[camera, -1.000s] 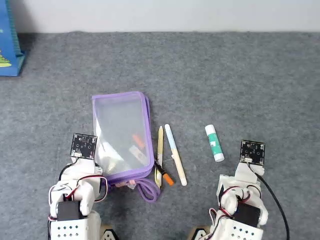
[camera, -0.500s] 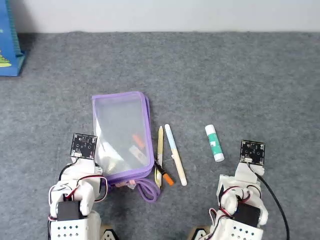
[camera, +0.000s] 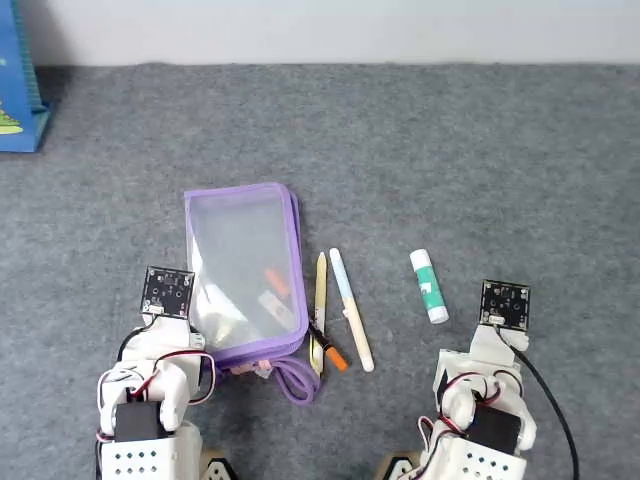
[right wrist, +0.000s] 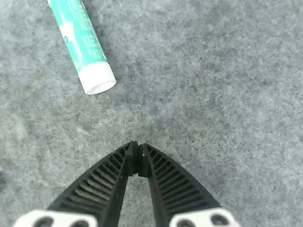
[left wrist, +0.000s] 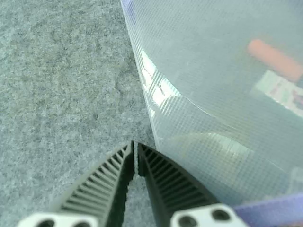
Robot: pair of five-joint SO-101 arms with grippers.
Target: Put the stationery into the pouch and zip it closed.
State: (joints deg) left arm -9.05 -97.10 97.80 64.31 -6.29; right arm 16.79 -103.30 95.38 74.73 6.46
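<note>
A clear pouch (camera: 243,272) with purple trim lies flat left of centre, with an orange item and other small things inside; its clear face (left wrist: 222,90) shows in the left wrist view. Right of it lie a yellow pen (camera: 320,310), a pale blue and cream pen (camera: 350,308) and an orange-tipped marker (camera: 332,353). A green and white glue stick (camera: 428,286) lies further right, and its white end (right wrist: 83,49) appears in the right wrist view. My left gripper (left wrist: 135,158) is shut beside the pouch's near left edge. My right gripper (right wrist: 138,158) is shut over bare carpet near the glue stick.
Grey carpet (camera: 450,150) covers the table, with free room toward the back and right. A blue box (camera: 18,90) stands at the far left edge. The pouch's purple strap (camera: 292,382) loops out at its near corner.
</note>
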